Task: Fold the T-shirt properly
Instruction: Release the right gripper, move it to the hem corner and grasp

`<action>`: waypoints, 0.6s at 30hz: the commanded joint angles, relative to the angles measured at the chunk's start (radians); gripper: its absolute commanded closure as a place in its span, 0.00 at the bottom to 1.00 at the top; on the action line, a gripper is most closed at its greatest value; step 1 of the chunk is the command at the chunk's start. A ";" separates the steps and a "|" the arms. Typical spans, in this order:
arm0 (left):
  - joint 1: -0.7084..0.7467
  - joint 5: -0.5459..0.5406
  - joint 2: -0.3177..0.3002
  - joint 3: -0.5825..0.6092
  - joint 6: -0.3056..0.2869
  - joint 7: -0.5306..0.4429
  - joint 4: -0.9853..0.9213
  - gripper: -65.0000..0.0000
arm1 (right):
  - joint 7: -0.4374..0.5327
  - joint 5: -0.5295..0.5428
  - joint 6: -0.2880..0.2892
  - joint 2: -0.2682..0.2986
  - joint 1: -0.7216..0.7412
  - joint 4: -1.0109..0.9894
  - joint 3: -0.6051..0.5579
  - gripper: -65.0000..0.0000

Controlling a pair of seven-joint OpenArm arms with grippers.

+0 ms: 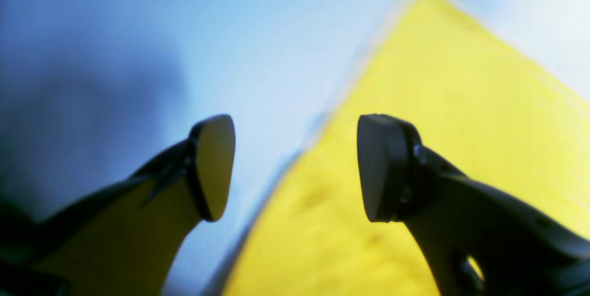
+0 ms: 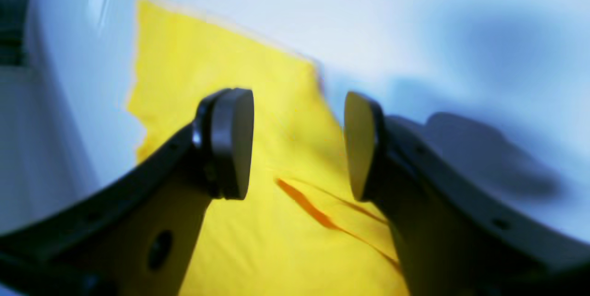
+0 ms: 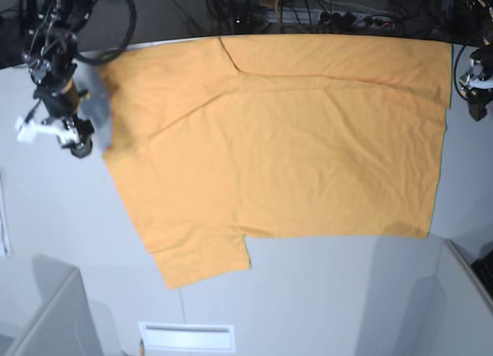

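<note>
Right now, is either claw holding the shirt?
No. Both the left claw and right claw are open, with the shirt lying flat below.

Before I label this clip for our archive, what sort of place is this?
Probably a robotics lab bench: a plain white tabletop, tangled black cables along its far edge, and an orange-yellow cotton T-shirt spread flat between two arms.

base: looking straight down from high above at the T-shirt [image 3: 293,148]
wrists: hovering close, facing its edges
</note>
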 commanded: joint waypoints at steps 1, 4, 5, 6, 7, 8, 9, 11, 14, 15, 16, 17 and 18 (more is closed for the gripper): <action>-0.013 -0.006 -0.035 0.033 0.001 -0.024 0.018 0.38 | -0.007 0.005 0.007 0.022 0.051 -0.015 -0.006 0.53; -0.044 -0.006 -0.087 0.150 0.004 -0.024 0.016 0.38 | -0.029 0.004 0.024 0.065 0.163 -0.122 -0.057 0.53; -0.057 -0.006 -0.106 0.176 0.004 -0.026 0.015 0.38 | -0.026 0.004 0.041 0.079 0.192 -0.158 -0.080 0.53; -0.083 -0.006 -0.121 0.197 0.004 -0.026 0.009 0.38 | -0.023 0.004 0.061 0.097 0.228 -0.199 -0.109 0.53; -0.108 -0.004 -0.129 0.210 0.004 -0.026 0.003 0.38 | -0.023 0.002 0.083 0.116 0.271 -0.248 -0.135 0.53; -0.136 -0.003 -0.133 0.220 0.004 -0.026 -0.001 0.38 | -0.023 0.002 0.107 0.139 0.318 -0.305 -0.164 0.53; -0.162 0.009 -0.133 0.222 0.004 -0.026 -0.011 0.38 | -0.023 0.002 0.126 0.157 0.372 -0.363 -0.187 0.53; -0.222 0.051 -0.130 0.245 0.004 -0.026 -0.027 0.38 | -0.021 0.002 0.161 0.189 0.482 -0.494 -0.241 0.53; -0.254 0.161 -0.132 0.282 0.004 -0.003 -0.036 0.38 | -0.004 0.000 0.222 0.219 0.634 -0.716 -0.306 0.53; -0.265 0.187 -0.132 0.286 0.004 0.006 -0.036 0.38 | 0.007 0.000 0.250 0.226 0.676 -0.776 -0.329 0.53; -0.268 0.217 -0.130 0.286 0.004 0.014 -0.036 0.38 | 0.020 0.000 0.285 0.237 0.717 -0.843 -0.359 0.53; -0.268 0.238 -0.129 0.285 0.004 0.022 -0.036 0.38 | 0.037 0.000 0.311 0.245 0.746 -0.889 -0.388 0.53; -0.266 0.253 -0.127 0.283 0.004 0.025 -0.040 0.38 | 0.054 0.000 0.331 0.249 0.774 -0.931 -0.422 0.53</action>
